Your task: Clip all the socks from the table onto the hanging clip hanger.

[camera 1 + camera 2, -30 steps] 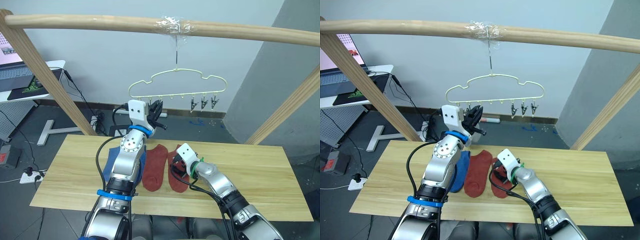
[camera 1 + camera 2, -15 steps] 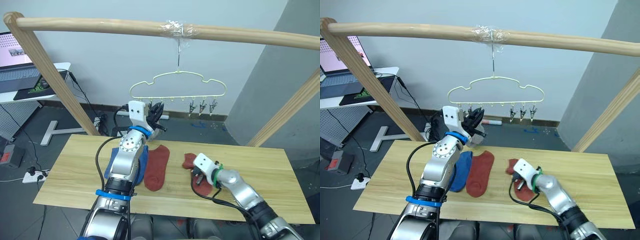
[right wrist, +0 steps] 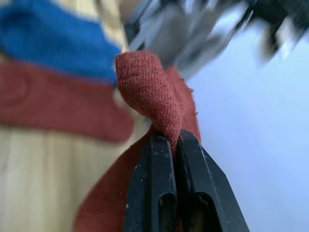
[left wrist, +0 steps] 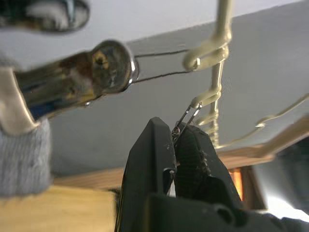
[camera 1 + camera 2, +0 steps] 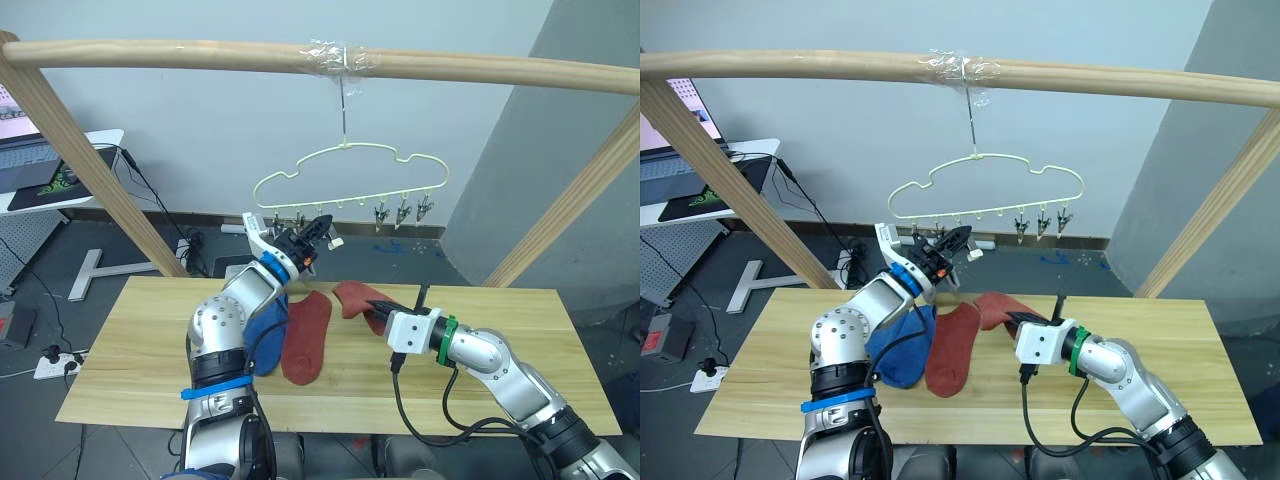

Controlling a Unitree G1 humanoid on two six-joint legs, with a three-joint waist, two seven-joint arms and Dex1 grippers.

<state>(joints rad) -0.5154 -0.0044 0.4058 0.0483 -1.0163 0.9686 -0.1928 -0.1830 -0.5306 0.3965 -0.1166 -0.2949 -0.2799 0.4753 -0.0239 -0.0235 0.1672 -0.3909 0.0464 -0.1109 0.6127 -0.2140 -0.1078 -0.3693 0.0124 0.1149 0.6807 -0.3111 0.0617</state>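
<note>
since a second ago the right gripper [image 5: 1035, 318] has lifted one rust-red ankle sock [image 5: 997, 304] off the light wooden table [image 5: 1200, 380], fingers pressed tight on a fold of it, and carried it toward the left gripper [image 5: 954, 240], which pinches a small metal clip [image 4: 186, 116] of the pale yellow-green wire clip hanger [image 5: 985, 190]. clipping looks next; a second rust-red sock [image 5: 951, 345] and a blue sock [image 5: 902, 347] lie flat.

Right gripper [image 5: 1012, 318] pinches a rust-red sock [image 5: 992, 305] above the table [image 5: 1200, 370].
</note>
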